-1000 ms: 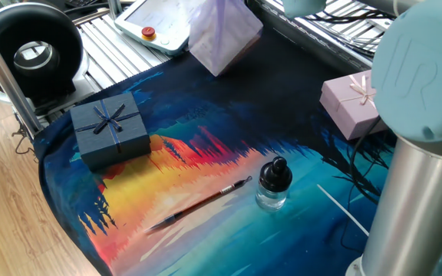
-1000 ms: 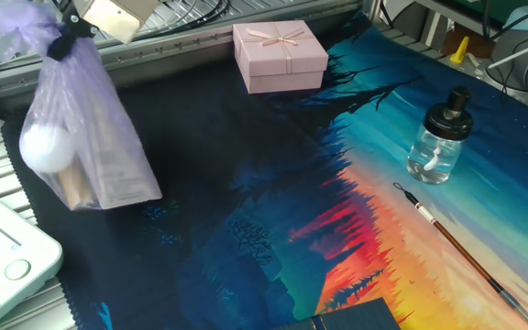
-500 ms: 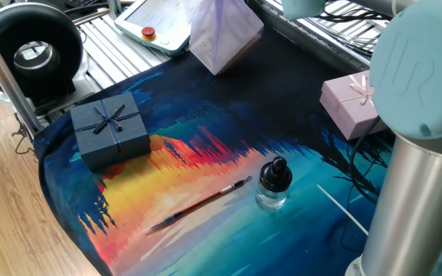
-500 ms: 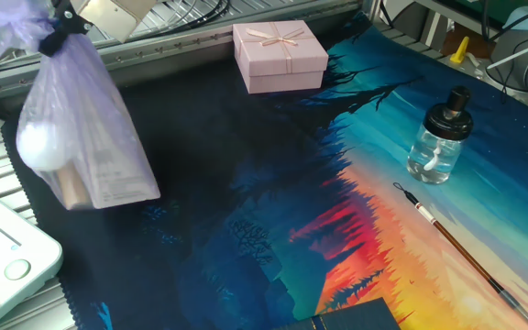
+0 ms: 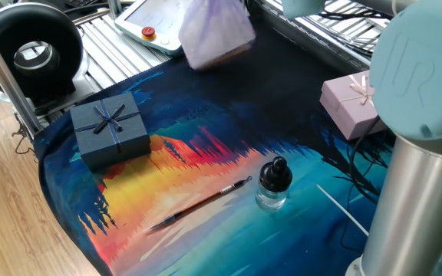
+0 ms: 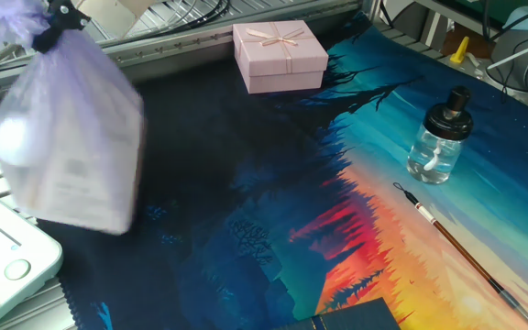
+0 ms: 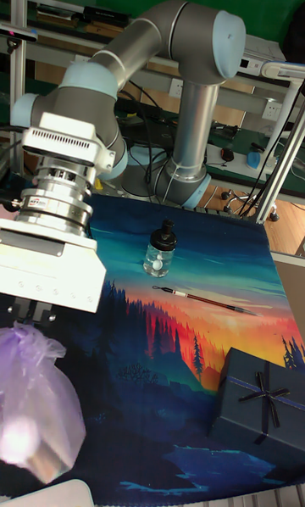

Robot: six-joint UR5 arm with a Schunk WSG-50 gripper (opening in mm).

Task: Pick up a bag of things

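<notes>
The gripper (image 7: 34, 314) clamps the gathered neck of the crinkled, translucent lilac bag of things (image 6: 67, 147). Blurred, the bag hangs at the painted mat's (image 6: 246, 211) nine o'clock, clear of it.

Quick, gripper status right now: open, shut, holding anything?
Gripper: shut on the gathered top of the bag of things, which hangs clear of the mat and is motion-blurred.

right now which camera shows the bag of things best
The tall fixed view: the bag of things hangs from the gripper, its gathered top showing. In one fixed view the bag is cut off at the top edge; in the other fixed view it is large but motion-blurred.
</notes>
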